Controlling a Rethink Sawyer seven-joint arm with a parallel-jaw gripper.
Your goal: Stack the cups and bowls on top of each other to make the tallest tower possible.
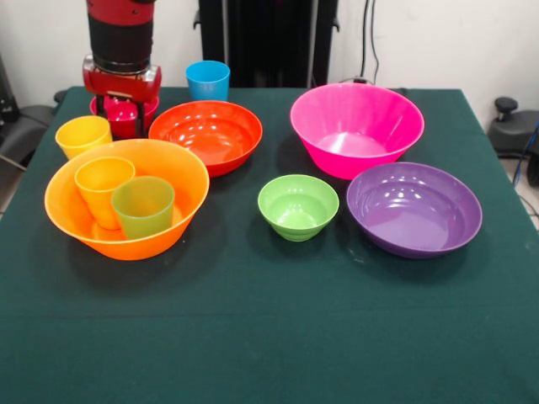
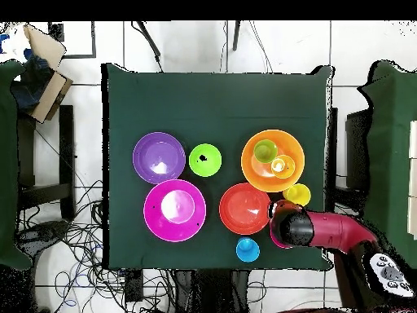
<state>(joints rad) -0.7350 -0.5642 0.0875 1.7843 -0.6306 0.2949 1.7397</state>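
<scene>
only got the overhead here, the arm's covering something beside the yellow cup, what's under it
Observer: A small crimson bowl. In the front view the hand is down right at it.
Operator: ok, and pink vs purple, which bowl is deeper
Observer: From the side, the pink bowl stands clearly taller, with steep walls. The purple bowl is wide and shallow.
</scene>
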